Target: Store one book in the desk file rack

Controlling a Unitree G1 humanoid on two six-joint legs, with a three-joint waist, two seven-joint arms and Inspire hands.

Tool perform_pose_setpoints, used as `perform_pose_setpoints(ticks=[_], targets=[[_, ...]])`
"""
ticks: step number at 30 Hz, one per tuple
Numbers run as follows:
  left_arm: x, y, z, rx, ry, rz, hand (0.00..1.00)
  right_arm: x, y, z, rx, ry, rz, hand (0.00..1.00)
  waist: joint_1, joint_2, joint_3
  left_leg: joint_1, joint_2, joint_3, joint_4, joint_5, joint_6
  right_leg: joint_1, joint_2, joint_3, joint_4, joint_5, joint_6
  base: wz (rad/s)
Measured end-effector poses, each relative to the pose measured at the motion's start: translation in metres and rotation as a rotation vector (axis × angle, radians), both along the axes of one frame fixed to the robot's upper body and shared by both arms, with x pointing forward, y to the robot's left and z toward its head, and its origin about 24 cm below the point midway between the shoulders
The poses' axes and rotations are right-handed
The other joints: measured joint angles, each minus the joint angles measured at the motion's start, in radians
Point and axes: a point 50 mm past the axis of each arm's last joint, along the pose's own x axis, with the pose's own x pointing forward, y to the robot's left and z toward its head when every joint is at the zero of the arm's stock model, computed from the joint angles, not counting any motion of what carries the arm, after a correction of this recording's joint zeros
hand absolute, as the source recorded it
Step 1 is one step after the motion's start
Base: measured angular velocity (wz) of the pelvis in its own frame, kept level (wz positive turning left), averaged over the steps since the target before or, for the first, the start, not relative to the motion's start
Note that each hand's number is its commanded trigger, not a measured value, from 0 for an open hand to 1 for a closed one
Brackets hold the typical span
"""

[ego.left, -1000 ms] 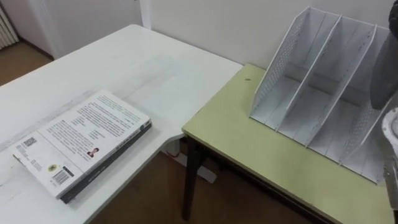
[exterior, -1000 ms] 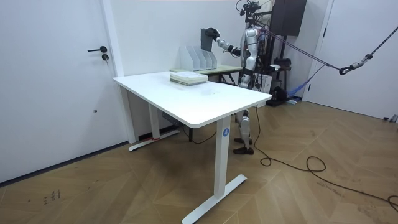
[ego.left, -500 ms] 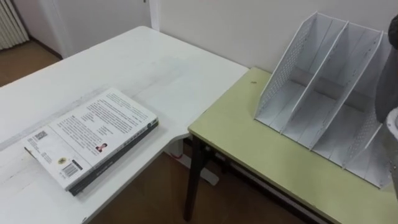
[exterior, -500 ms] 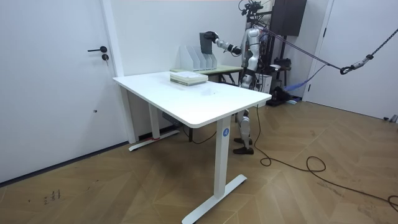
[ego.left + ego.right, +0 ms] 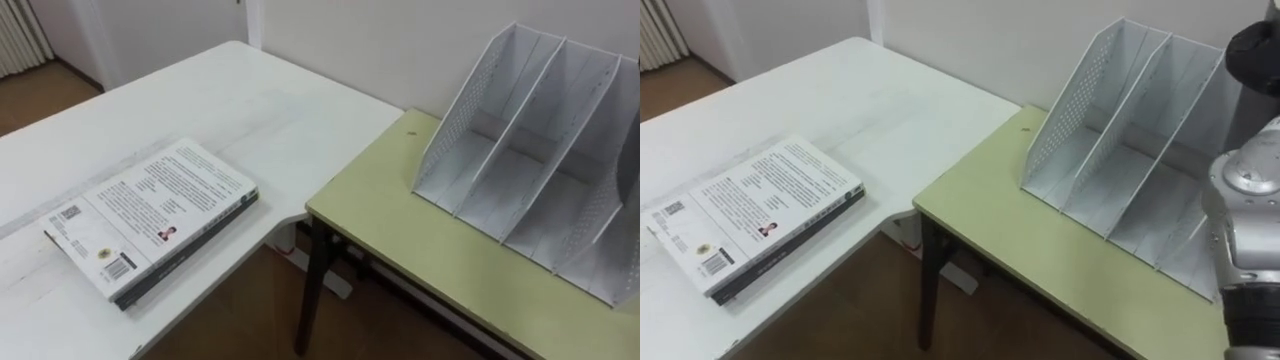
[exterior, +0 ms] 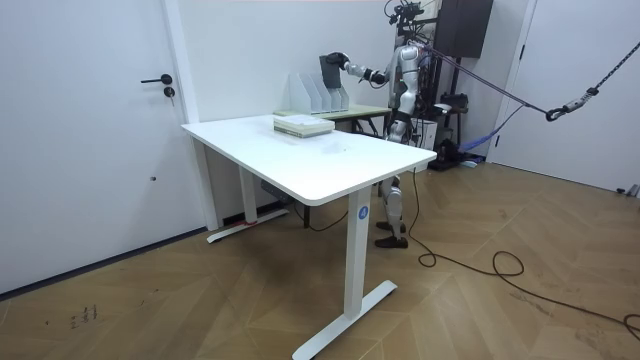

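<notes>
1. Task item: a dark book (image 6: pixel 328 70) is held upright in the air above the file rack (image 5: pixel 530 165), as the room view shows. It has not yet entered a compartment.
2. Right robot hand (image 6: pixel 342 62): clamped on the book at the side nearest the robot, with the arm stretched forward. The robot stands beside the green worktop (image 5: pixel 400 235).
3. Reason for the hold (a judgement): an upright book lines up with the rack's dividers, so it can be lowered straight into a slot without tipping.
4. The file rack stands on the green worktop close to the wall, with its open side towards the robot. The compartments that can be seen are empty, so none is blocked.
5. A stack of books (image 5: pixel 150 228) lies flat on the white worktop (image 5: pixel 250 110), well apart from the rack and untouched.
6. Left robot hand (image 6: pixel 392 122): low beside the torso in the room view. I cannot tell whether it is open or closed.
7. Limits of observation:
   - In the eye views the frame edge cuts off the rack's right end.
   - A dark shape overlaps the rack there, and I cannot tell whether it is book or arm.
   - I cannot tell which compartment the book hangs over.
</notes>
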Motion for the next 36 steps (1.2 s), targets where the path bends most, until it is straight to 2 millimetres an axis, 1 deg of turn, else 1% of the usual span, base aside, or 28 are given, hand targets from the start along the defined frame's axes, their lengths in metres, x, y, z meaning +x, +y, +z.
perform_pose_setpoints(ticks=[3,7,8,9,10,15,22,24,32,36], targets=[[0.001,0.001,0.001,-0.001,0.002,-0.003,0.0,0.001,-0.001,-0.003,0.014,0.026,0.002,1.0,0.001,-0.002,-0.0001,-0.002,-0.001,-0.001,0.0,0.0,0.0,-0.001,-0.001,-0.001,0.0,0.0,0.0,0.0],[0.002,0.003,0.001,0.005,0.006,-0.004,0.0,0.003,-0.001,-0.001,0.042,0.023,0.01,1.0,0.0,-0.004,-0.0009,-0.002,-0.002,-0.002,0.0,0.0,0.0,-0.001,-0.001,-0.002,-0.001,0.0,0.0,0.0],[0.002,0.003,0.001,0.007,0.007,-0.004,0.0,0.003,-0.002,0.0,0.041,0.022,0.009,0.44,0.0,-0.004,-0.0009,-0.002,-0.001,-0.003,0.0,0.0,0.0,-0.001,-0.001,-0.003,-0.001,0.0,0.0,0.0],[0.002,0.004,0.001,0.01,0.007,-0.003,0.0,0.002,-0.003,0.001,0.044,0.019,0.006,0.02,0.001,-0.004,-0.001,-0.001,-0.001,-0.003,0.0,0.0,0.0,-0.001,-0.001,-0.005,-0.001,0.0,0.0,0.0],[0.001,0.004,0.001,0.013,0.008,-0.002,0.0,0.002,-0.003,0.001,0.05,0.016,0.004,0.0,0.002,-0.004,-0.0012,-0.001,-0.001,-0.003,0.0,0.0,0.0,-0.001,-0.002,-0.007,-0.001,0.0,0.0,0.0],[0.001,0.005,0.002,0.024,0.013,0.001,0.0,0.002,-0.003,0.0,0.092,0.002,0.004,0.0,0.003,-0.002,-0.0022,-0.002,-0.001,-0.003,0.001,0.0,0.0,-0.001,-0.002,-0.01,-0.001,0.0,0.0,0.0],[-0.002,0.006,0.001,0.024,0.027,0.006,0.0,0.011,-0.001,0.009,0.145,-0.019,0.023,0.0,0.001,0.009,-0.0087,-0.002,-0.001,-0.003,0.001,0.001,0.0,-0.001,-0.001,-0.009,-0.001,0.0,0.0,0.0],[-0.003,0.007,0.001,0.027,0.029,0.007,0.0,0.011,0.0,0.01,0.153,-0.026,0.027,0.0,0.002,0.01,-0.0093,-0.002,-0.001,-0.004,0.001,0.001,0.0,0.0,-0.001,-0.009,-0.001,0.0,0.0,0.0],[-0.006,0.016,0.004,0.056,0.034,0.005,0.0,0.008,-0.008,0.017,0.12,-0.03,0.009,0.0,0.002,0.008,-0.0079,0.002,-0.001,-0.012,0.001,0.001,0.0,0.002,-0.003,-0.015,-0.002,0.0,0.0,0.0],[-0.006,0.018,0.004,0.061,0.035,0.003,0.0,0.008,-0.008,0.019,0.1,-0.025,0.005,0.0,0.0,0.003,-0.0032,0.002,0.0,-0.013,0.001,0.003,0.0,0.008,-0.003,-0.016,-0.001,0.001,0.0,0.0]])
